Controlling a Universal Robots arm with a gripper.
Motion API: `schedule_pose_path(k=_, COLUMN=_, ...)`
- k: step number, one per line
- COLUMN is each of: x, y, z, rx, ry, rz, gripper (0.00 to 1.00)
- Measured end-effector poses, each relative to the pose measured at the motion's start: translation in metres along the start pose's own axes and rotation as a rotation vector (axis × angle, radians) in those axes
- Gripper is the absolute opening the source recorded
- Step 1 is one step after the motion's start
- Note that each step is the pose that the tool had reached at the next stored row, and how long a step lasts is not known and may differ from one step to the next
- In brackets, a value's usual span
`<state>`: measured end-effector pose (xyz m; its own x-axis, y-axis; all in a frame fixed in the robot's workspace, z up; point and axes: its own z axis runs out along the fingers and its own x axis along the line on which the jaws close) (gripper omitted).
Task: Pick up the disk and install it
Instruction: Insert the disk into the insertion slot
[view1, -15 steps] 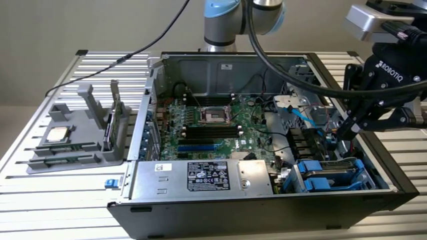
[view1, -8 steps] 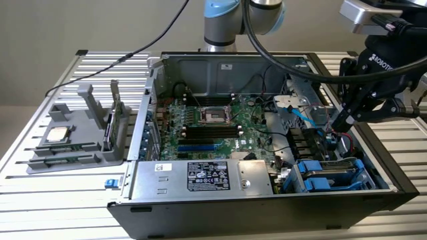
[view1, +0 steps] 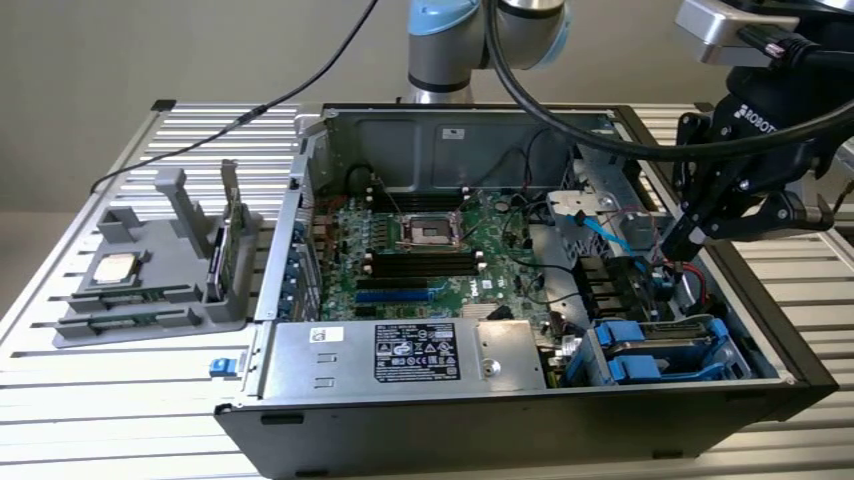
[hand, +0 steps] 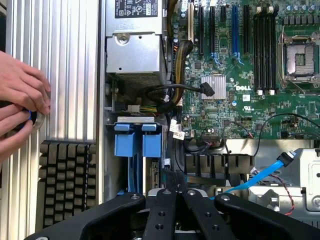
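The disk (view1: 663, 350) lies in its blue carrier frame in the drive bay at the front corner of the open computer case (view1: 507, 430), on the exterior view's right. In the wrist view the carrier's two blue tabs (hand: 137, 142) show beside the case wall. My black gripper (view1: 678, 245) hangs over the right side of the case, above and behind the bay and apart from the disk. Its fingers (hand: 192, 200) are pressed together with nothing between them, so the gripper (hand: 175, 194) is shut.
A person's hands (hand: 20, 107) rest on the slatted table (hand: 60, 70) outside the case wall, holding a small dark-blue object. A grey fixture (view1: 147, 275) with a chip and an upright card stands at the exterior view's left. Power supply (view1: 400, 355), motherboard (view1: 427, 260) and a blue cable (view1: 597, 228) fill the case.
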<state>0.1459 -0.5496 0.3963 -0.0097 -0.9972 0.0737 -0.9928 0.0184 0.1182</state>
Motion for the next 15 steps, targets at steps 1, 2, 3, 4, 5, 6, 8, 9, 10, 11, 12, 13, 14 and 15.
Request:
schedule_pose_path(k=1, x=0.0000, y=0.0000, z=0.0000, rx=0.0000, ry=0.0001, rz=0.000, gripper=0.11)
schedule_pose_path(k=2, x=-0.0001, y=0.0000, z=0.0000, rx=0.0000, ry=0.0000, rz=0.000, gripper=0.11)
schedule_pose_path(k=3, x=-0.0001, y=0.0000, z=-0.0001, rx=0.0000, ry=0.0001, rz=0.000, gripper=0.12)
schedule_pose_path(k=4, x=-0.0002, y=0.0000, z=-0.0001, rx=0.0000, ry=0.0001, rz=0.000, gripper=0.12)
schedule_pose_path(k=5, x=-0.0002, y=0.0000, z=0.0000, rx=0.0000, ry=0.0000, rz=0.000, gripper=0.12)
schedule_pose_path(k=6, x=-0.0003, y=-0.0002, z=-0.0001, rx=0.0000, ry=0.0001, rz=0.000, gripper=0.17)
schedule_pose_path(k=8, x=-0.0005, y=-0.0009, z=-0.0002, rx=0.0001, ry=0.0001, rz=0.000, gripper=0.17)
schedule_pose_path(k=9, x=-0.0006, y=-0.0015, z=-0.0003, rx=0.0000, ry=0.0001, rz=-0.001, gripper=0.17)
schedule_pose_path(k=10, x=-0.0006, y=-0.0020, z=-0.0003, rx=0.0001, ry=0.0001, rz=-0.001, gripper=0.17)
schedule_pose_path(k=11, x=-0.0007, y=-0.0026, z=-0.0003, rx=0.0002, ry=0.0001, rz=-0.002, gripper=0.17)
schedule_pose_path(k=12, x=-0.0008, y=-0.0031, z=-0.0005, rx=0.0002, ry=0.0004, rz=-0.003, gripper=0.17)
schedule_pose_path(k=13, x=-0.0008, y=-0.0036, z=-0.0005, rx=0.0003, ry=0.0005, rz=-0.005, gripper=0.17)
schedule_pose_path(k=14, x=-0.0008, y=-0.0040, z=-0.0006, rx=0.0005, ry=0.0007, rz=-0.007, gripper=0.17)
schedule_pose_path(k=15, x=-0.0008, y=-0.0044, z=-0.0006, rx=0.0006, ry=0.0009, rz=-0.008, gripper=0.17)
